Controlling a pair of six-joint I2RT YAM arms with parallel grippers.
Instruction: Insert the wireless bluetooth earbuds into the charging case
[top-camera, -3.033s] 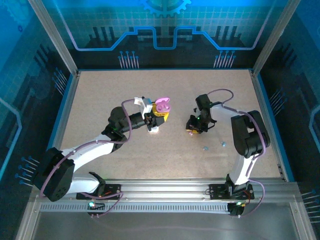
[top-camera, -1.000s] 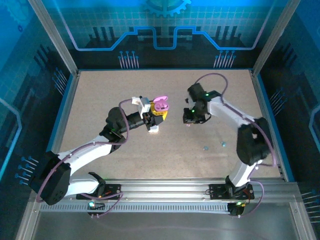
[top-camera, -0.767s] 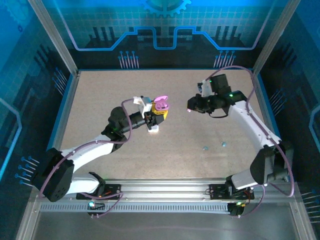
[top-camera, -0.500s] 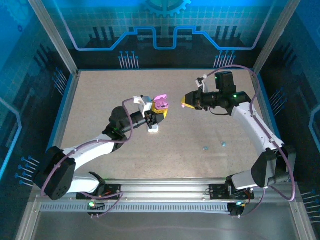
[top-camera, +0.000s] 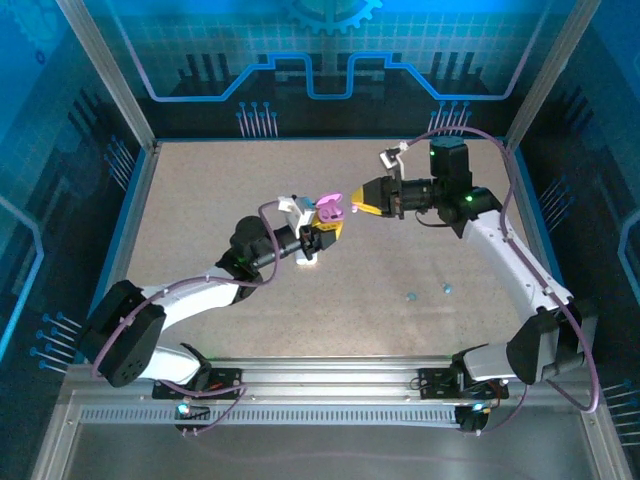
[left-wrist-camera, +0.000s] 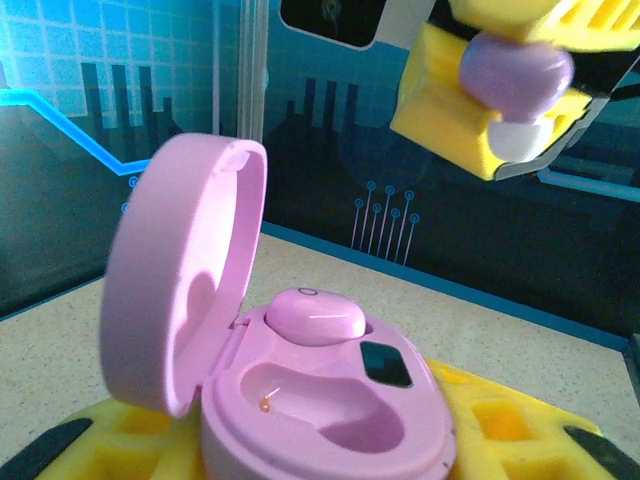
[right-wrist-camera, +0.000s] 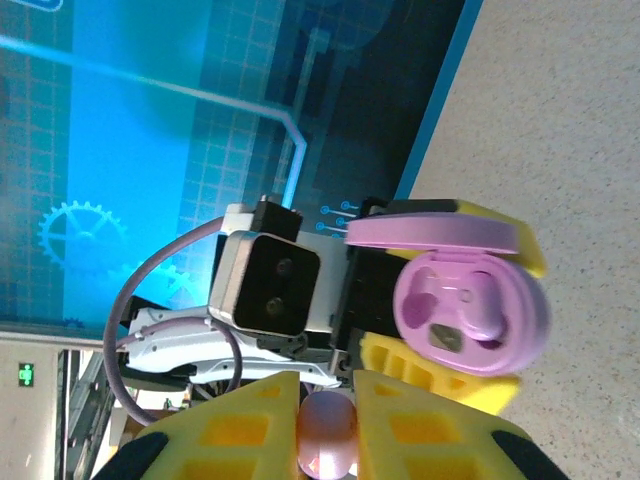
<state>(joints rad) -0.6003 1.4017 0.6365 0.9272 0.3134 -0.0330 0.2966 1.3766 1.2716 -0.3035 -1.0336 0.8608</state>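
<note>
the left arm is stretched from its base at the near left corner across the table (top-camera: 200, 200) toward the middle, with its forearm low and its wrist turned to the right. the left gripper (top-camera: 322, 232) is closed part-way on the base of the charging case (top-camera: 328, 207), which is gripped between yellow pads and held clear of the table top. the case's lid (left-wrist-camera: 185, 270) is swung up and open. in the left wrist view, a second earbud (left-wrist-camera: 315, 315) is seen seated in the far recess, and a gold contact is visible in the near recess.

the right arm is raised from its base at the near right, carried toward the far side and bent at the elbow, so that its wrist lies level and is pointed left. the right gripper (top-camera: 362, 200) is closed part-way on a pink-purple earbud (right-wrist-camera: 328, 435), which is pinched between its yellow pads. this earbud is held just beside the open case, close to it but apart. two teal earbuds (top-camera: 410, 296) are left lying on the table, near the right arm.
</note>
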